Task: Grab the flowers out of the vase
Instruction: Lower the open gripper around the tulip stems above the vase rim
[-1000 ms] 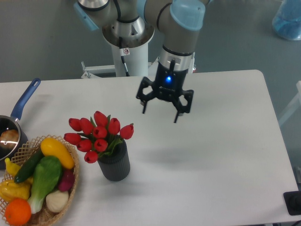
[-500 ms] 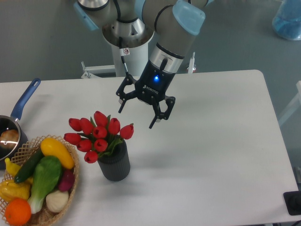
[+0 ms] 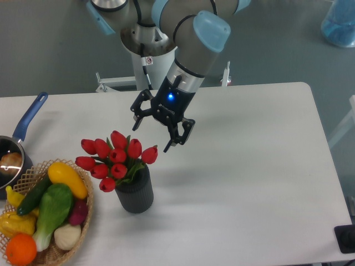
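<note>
The flowers (image 3: 115, 159), a bunch of red tulip buds with green leaves, stand in the vase (image 3: 135, 193), a dark grey ribbed cylinder at the table's front left. My gripper (image 3: 150, 139) hangs open just above and to the right of the buds, tilted towards them, with nothing between its fingers. Its lower fingertip is close to the rightmost bud; I cannot tell if they touch.
A wicker basket (image 3: 81, 219) of toy vegetables sits left of the vase. A blue-handled pan (image 3: 21, 133) lies at the left edge. The robot base (image 3: 150, 61) stands behind the table. A blue container (image 3: 339, 23) is at the top right.
The gripper has moved left and slightly down towards the flowers, tilting more as it went. It stays open. Flowers and vase have not moved.
</note>
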